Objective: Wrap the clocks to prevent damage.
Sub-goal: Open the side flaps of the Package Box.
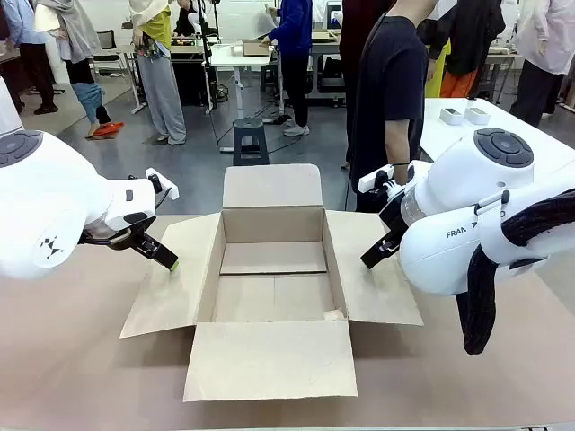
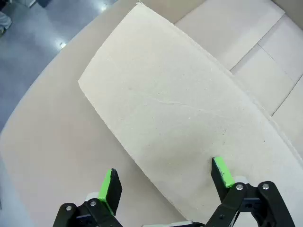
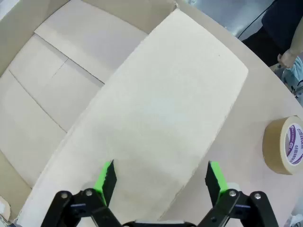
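Observation:
The clocks are out of view. An open cardboard box [image 1: 274,296] stands empty mid-table with its four flaps spread. My left gripper [image 1: 163,256] hovers open just above the box's left flap [image 2: 180,113]; nothing sits between its green pads [image 2: 221,171]. Over the right flap [image 3: 180,109] my right gripper [image 1: 373,256] hangs open and empty too, both green pads [image 3: 106,177] wide apart.
A roll of brown tape [image 3: 284,144] lies on the table beyond the right flap. A person in a black shirt [image 1: 388,90] stands at the far side, one hand [image 3: 289,56] near the table's edge. Bare brown tabletop [image 1: 81,359] surrounds the box.

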